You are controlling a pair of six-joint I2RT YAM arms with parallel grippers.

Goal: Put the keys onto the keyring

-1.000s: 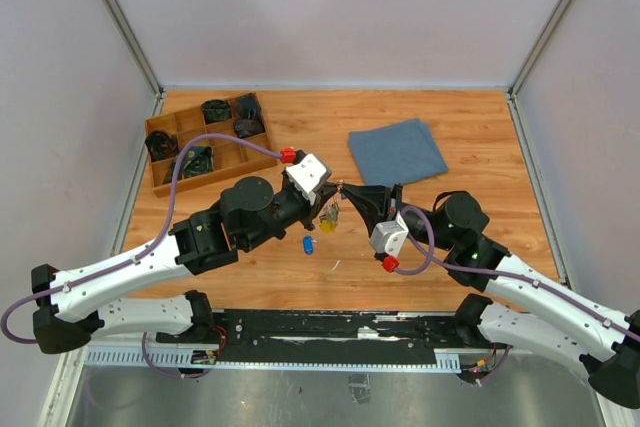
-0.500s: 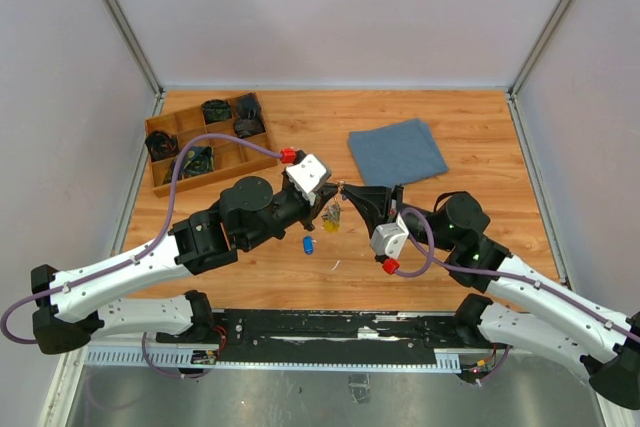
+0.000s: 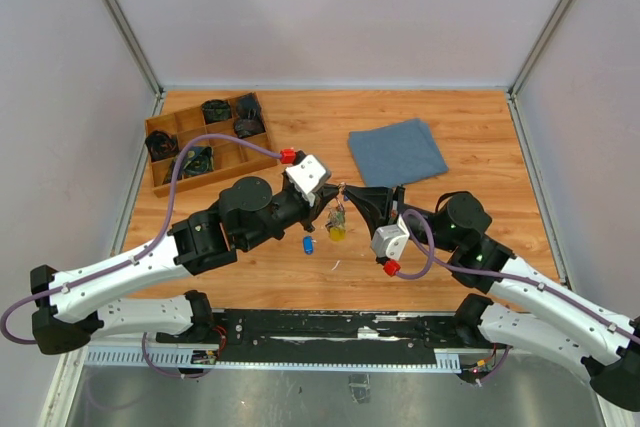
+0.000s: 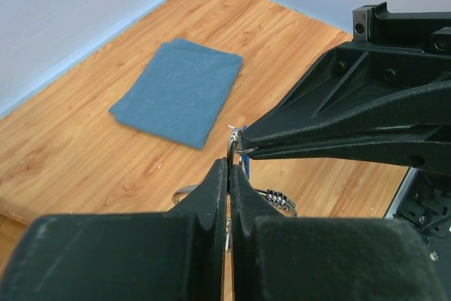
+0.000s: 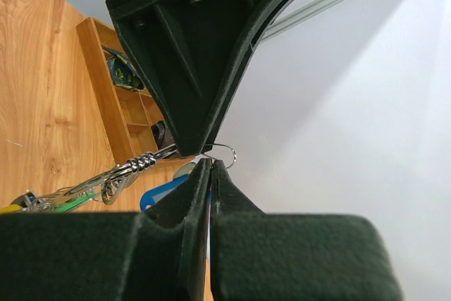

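My left gripper [image 3: 333, 201] and right gripper [image 3: 350, 195] meet tip to tip above the table's middle. In the left wrist view the left gripper [image 4: 230, 164] is shut on the thin silver keyring [image 4: 276, 198]. The right fingers [image 4: 331, 139] reach in from the right. The right gripper [image 5: 211, 164] is shut at the ring's hooked wire end [image 5: 225, 151], with a bright blue key [image 5: 163, 192] hanging below. The left fingers [image 5: 190, 68] sit just above. Yellow- and green-headed keys [image 3: 337, 231] hang below. Another blue-headed key [image 3: 308, 245] lies on the table.
A folded blue cloth [image 3: 397, 150] lies at the back right of the middle. A wooden compartment tray [image 3: 160, 169] with dark items stands at the back left. Side walls close in the table.
The hanging bunch of keys has swung down and right, so the yellow head shows lower. The right arm has shifted slightly. Both grippers stay shut at the ring.
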